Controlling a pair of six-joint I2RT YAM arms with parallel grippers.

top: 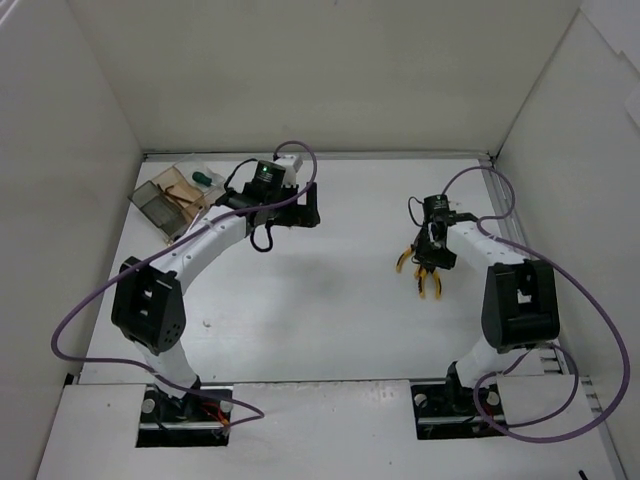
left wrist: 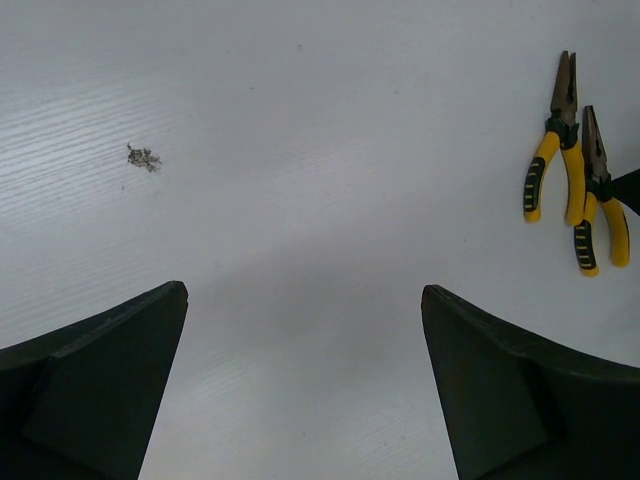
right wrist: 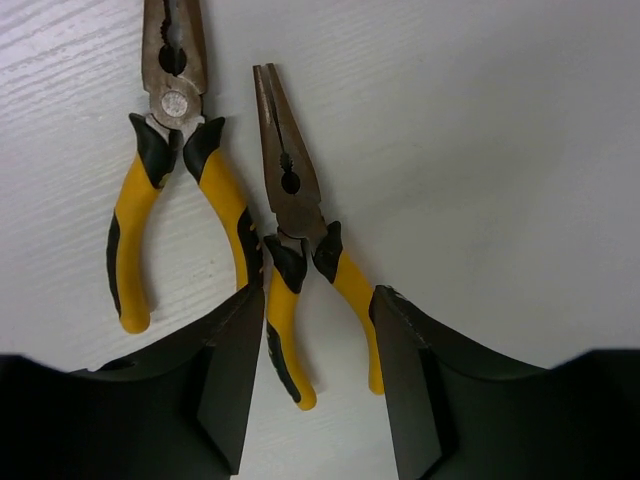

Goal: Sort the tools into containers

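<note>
Two yellow-handled pliers lie side by side on the white table. The needle-nose pliers (right wrist: 290, 190) (left wrist: 598, 205) have their handles between the fingers of my right gripper (right wrist: 319, 291) (top: 428, 262), which is open and straddles them low over the table. To their left lie the combination pliers (right wrist: 172, 110) (left wrist: 560, 140). My left gripper (left wrist: 305, 290) (top: 308, 205) hangs wide open and empty over bare table. The containers (top: 160, 205) sit at the far left. One of them holds a green-handled screwdriver (top: 203, 178), and another holds thin dark tools (top: 182, 196).
White walls close in the table on the left, back and right. Purple cables (top: 80, 310) loop beside both arms. A small grey smudge (left wrist: 143, 157) marks the table surface ahead of the left gripper.
</note>
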